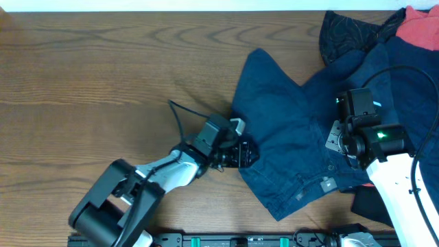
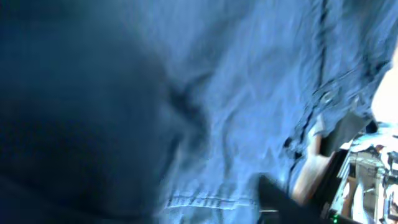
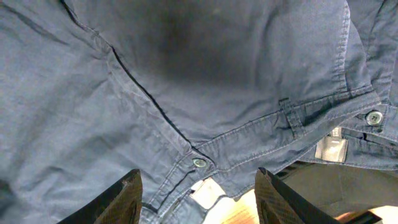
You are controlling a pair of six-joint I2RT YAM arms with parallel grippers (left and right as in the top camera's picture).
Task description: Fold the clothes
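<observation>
Navy blue shorts (image 1: 288,130) lie spread flat right of the table's middle, waistband toward the front right. My left gripper (image 1: 243,154) is low at their left edge. The left wrist view is filled with blurred blue fabric (image 2: 249,93); only one dark finger (image 2: 280,196) shows, set wide, so that gripper looks open. My right gripper (image 1: 337,140) hovers over the waistband, open and empty (image 3: 199,186), its fingers either side of a button (image 3: 199,163). A black patterned piece (image 1: 343,31) and a coral-red one (image 1: 422,27) lie at the back right.
More navy fabric (image 1: 405,75) is piled at the right edge under the right arm's cable. A black piece (image 1: 367,202) lies at the front right beside the waistband. Bare wood table (image 1: 103,82) stretches to the left.
</observation>
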